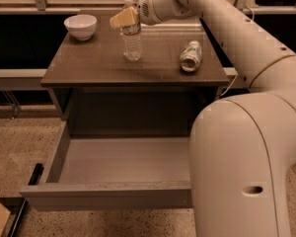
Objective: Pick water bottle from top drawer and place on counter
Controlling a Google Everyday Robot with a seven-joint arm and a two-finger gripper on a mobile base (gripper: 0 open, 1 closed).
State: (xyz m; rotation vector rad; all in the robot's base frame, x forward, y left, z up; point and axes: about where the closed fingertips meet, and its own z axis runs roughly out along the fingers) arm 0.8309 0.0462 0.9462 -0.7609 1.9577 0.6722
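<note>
- The counter [89, 68] lies at 12 o'clock in the view, and the top drawer [108, 194] stands open at 6 o'clock.
- The water bottle [132, 46] stands upright near the counter's middle.
- The gripper [124, 19] sits at the bottle's top, reaching in from 2 o'clock.
- A white bowl [81, 26] sits at the counter's 10 o'clock corner.
- A clear container [191, 56] lies on its side at the bottle's 3 o'clock, apart from it.
- The robot's arm [241, 157] covers the drawer's right end.

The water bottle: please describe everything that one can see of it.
The water bottle is small, of clear ribbed plastic with a pale label band. It stands upright on the dark counter, toward the back, between a white bowl at the left of the view and a container lying at the right, apart from both. The tool sits at its top and hides the shoulder.
</note>
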